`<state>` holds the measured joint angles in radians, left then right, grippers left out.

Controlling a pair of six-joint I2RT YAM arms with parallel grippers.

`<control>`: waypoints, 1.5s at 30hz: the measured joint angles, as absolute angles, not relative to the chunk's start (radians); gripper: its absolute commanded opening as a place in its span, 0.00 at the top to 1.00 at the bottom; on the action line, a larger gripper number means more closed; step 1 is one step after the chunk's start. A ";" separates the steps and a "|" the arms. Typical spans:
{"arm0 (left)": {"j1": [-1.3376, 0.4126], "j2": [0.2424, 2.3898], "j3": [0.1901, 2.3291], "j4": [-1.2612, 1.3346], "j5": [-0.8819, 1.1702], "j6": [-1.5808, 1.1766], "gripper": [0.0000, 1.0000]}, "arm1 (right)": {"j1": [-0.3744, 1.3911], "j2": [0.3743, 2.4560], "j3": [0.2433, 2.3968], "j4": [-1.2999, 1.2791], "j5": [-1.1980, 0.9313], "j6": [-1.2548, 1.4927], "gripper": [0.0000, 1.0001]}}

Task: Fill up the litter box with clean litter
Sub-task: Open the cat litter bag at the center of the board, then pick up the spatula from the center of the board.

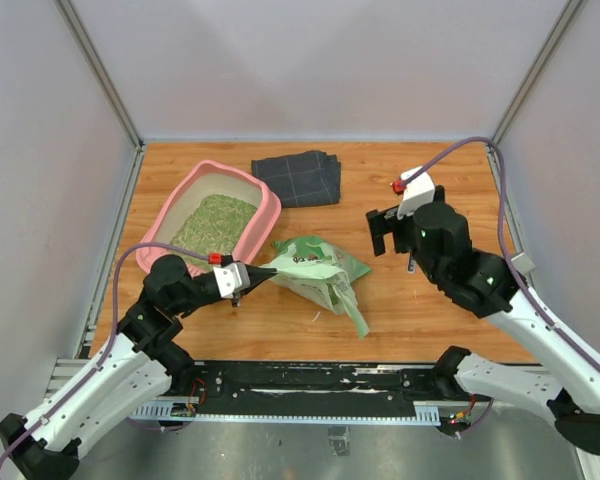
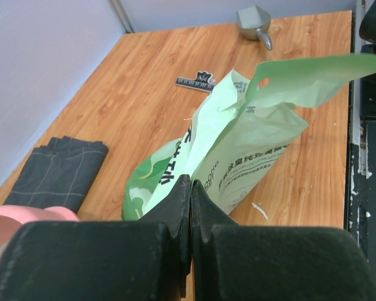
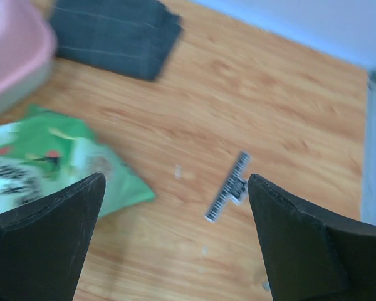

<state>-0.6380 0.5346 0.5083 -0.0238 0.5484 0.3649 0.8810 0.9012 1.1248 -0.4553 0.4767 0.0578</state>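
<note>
Pinching the green-and-white printed plastic bag by its edge in the shut left hand; had the right hand spread wide, empty. Risked spilling short of the pink plastic rectangular litter box, upper left, holding greenish-tan granular litter, through a slip of thin film. Could not see inside the bag.

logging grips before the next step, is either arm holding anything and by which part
The left gripper pinches the bag by one corner; the right gripper is open and empty.
</note>
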 measured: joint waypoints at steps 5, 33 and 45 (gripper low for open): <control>-0.638 0.523 0.485 0.000 0.568 0.349 1.00 | 0.546 0.966 1.116 -0.596 0.431 0.171 0.30; -0.638 0.472 0.451 0.024 0.509 0.318 1.00 | -0.141 1.216 0.773 -0.665 0.542 0.858 0.50; -0.638 0.476 0.448 0.030 0.506 0.333 1.00 | -0.211 1.332 0.696 -0.454 0.490 0.855 0.51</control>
